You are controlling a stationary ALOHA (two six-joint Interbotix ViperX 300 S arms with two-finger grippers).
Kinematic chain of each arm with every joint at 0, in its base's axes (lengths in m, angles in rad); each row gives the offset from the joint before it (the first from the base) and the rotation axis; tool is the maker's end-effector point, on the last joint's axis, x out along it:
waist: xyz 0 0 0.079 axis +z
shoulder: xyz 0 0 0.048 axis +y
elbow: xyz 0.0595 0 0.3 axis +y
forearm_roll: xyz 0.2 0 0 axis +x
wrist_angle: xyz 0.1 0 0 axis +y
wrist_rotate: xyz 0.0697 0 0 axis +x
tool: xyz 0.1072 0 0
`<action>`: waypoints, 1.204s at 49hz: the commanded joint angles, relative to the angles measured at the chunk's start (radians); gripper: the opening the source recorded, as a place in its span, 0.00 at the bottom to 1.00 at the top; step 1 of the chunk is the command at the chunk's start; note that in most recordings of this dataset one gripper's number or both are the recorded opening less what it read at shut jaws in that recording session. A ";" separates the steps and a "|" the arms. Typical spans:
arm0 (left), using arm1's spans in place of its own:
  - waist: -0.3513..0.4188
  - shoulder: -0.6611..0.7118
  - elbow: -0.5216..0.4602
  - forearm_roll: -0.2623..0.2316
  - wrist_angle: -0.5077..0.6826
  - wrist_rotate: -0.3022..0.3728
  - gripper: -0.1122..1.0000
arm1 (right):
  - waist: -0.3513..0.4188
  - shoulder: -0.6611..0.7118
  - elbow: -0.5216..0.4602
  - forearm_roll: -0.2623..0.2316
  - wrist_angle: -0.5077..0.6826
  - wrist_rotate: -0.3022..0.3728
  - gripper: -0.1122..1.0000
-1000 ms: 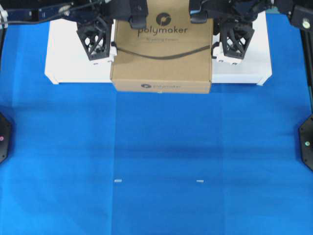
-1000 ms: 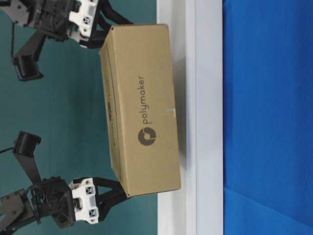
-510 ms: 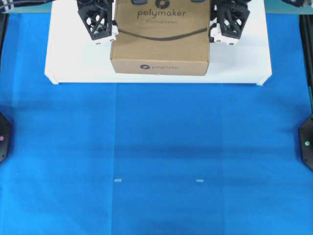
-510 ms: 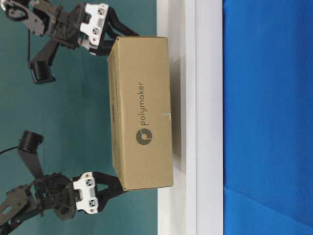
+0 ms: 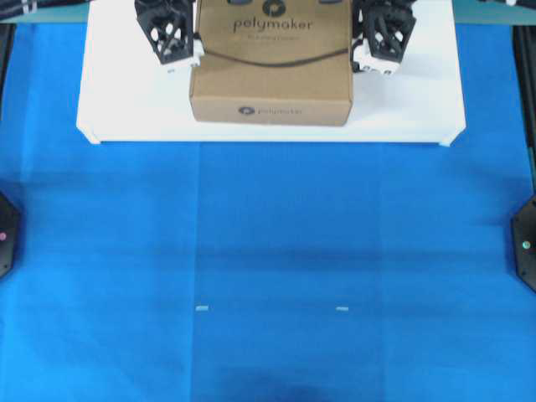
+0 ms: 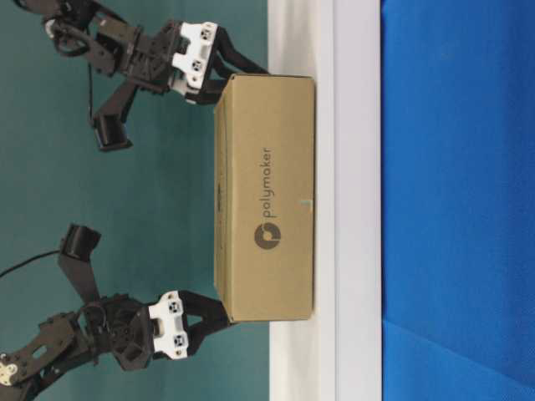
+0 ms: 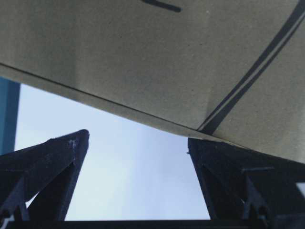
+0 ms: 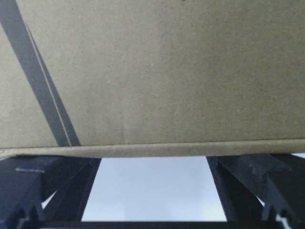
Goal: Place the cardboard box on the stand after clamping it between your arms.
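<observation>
The cardboard box (image 5: 270, 63), brown with a "polymaker" logo, is over the middle back of the white stand (image 5: 126, 113). It is clamped between my arms. My left gripper (image 5: 177, 40) presses on its left side and my right gripper (image 5: 375, 40) on its right side. Both are open, with jaws spread and fingertips against the cardboard. In the table-level view the box (image 6: 266, 221) sits level on or just above the stand (image 6: 324, 92); I cannot tell if they touch. The left wrist view shows the box (image 7: 143, 57) above the stand (image 7: 133, 181); the right wrist view shows the box (image 8: 167, 71) likewise.
Blue cloth (image 5: 268, 268) covers the table in front of the stand. Two small white marks (image 5: 202, 308) lie on it. Black arm bases (image 5: 526, 247) sit at both side edges. The stand has bare top on either side of the box.
Both grippers have carried the box farther back over the stand and lower. It overhung the stand's front edge one second ago; now it is fully over the top.
</observation>
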 commanded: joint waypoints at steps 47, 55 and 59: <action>0.063 -0.160 0.219 -0.025 -0.164 -0.026 0.84 | -0.104 -0.101 0.147 0.127 -0.112 -0.152 0.97; 0.098 -0.206 0.281 -0.025 -0.178 -0.020 0.84 | -0.126 -0.124 0.184 0.130 -0.095 -0.167 0.97; 0.112 -0.236 0.302 -0.025 -0.178 -0.020 0.84 | -0.141 -0.160 0.212 0.141 -0.091 -0.167 0.97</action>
